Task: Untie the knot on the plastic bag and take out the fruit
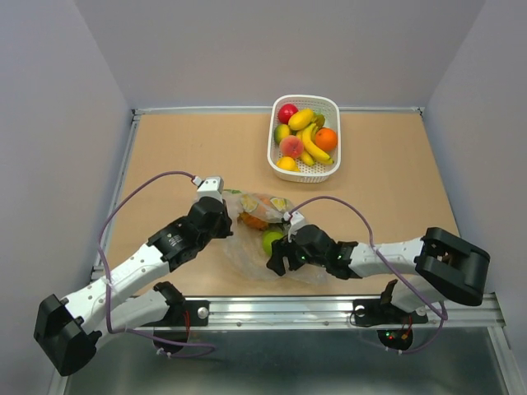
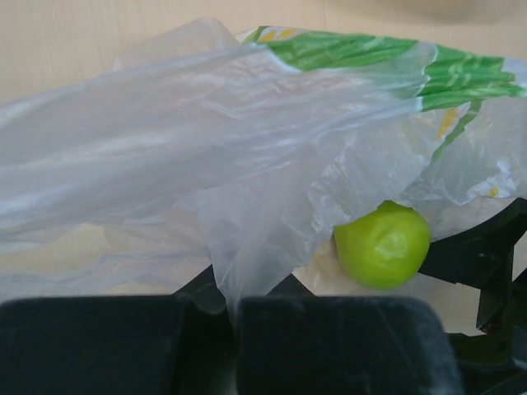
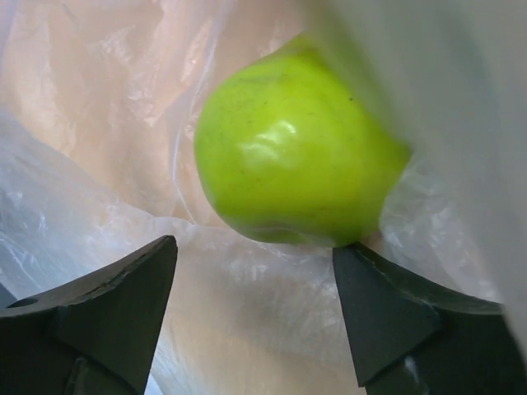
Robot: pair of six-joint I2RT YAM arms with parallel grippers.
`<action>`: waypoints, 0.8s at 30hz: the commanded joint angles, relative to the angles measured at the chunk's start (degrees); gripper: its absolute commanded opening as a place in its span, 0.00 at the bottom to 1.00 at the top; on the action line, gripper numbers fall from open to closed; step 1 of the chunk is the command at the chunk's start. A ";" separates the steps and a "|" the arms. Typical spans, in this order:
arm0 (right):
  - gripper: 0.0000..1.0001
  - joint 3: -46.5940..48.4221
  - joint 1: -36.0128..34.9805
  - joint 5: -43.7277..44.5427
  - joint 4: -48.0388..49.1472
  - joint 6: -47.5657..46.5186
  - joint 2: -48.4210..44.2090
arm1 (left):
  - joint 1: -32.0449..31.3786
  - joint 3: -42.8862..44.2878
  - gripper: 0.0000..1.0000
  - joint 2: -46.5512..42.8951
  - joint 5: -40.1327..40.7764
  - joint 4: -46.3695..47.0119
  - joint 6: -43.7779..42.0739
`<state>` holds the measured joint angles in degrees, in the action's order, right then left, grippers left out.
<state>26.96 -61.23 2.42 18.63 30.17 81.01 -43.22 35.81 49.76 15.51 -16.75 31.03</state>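
The plastic bag point(image 1: 247, 247) lies crumpled on the table point(image 1: 395, 189) between the two arms, near the front edge, its green-and-yellow print showing on the top side. The left gripper point(image 1: 228, 219) comes in from the left and its jaws are clamped tight on a fold of the clear film; in the left wrist view the plastic runs straight down into the closed fingers point(image 2: 329, 337). Over on the right, the right gripper point(image 1: 277, 257) has its jaws spread wide, with nothing held. The green fruit point(image 3: 296, 156) sits just beyond the two fingertips point(image 3: 123, 304), resting on crinkled film, with the right-hand tip just beside its underside. Whether it lies inside the bag or at its mouth cannot be told. Something orange point(image 1: 254, 217) shows through the bag farther back. At the far side stands the white basket point(image 1: 329, 105), well apart, holding a red apple point(image 1: 287, 113), bananas point(image 1: 311, 148), an orange point(image 1: 326, 139) and a peach point(image 1: 291, 147).
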 commanded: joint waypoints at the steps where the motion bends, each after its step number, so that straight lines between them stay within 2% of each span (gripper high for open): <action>1: 0.86 2.48 -0.99 3.37 1.15 -3.72 -0.06 | 0.24 1.89 0.00 -0.10 2.33 -0.74 -1.31; 5: 0.94 3.45 -1.70 10.40 -1.66 -4.16 -3.22 | 0.24 2.07 0.01 1.04 3.39 -0.47 -2.98; 11: 0.96 4.33 -2.05 18.32 -3.51 -3.28 -6.31 | 0.24 2.24 0.00 3.24 2.69 0.32 -3.52; 20: 1.00 8.10 -2.49 25.88 -3.17 -2.75 -0.78 | 0.24 2.07 0.01 3.59 2.25 0.76 -3.96; 24: 0.98 7.49 -2.40 27.29 2.97 -2.75 2.48 | 0.24 1.98 0.00 3.50 2.07 0.85 -4.04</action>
<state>32.49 -63.13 24.95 15.35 27.33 81.17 -43.03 35.81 53.25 17.37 -17.32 27.92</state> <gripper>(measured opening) 0.997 0.025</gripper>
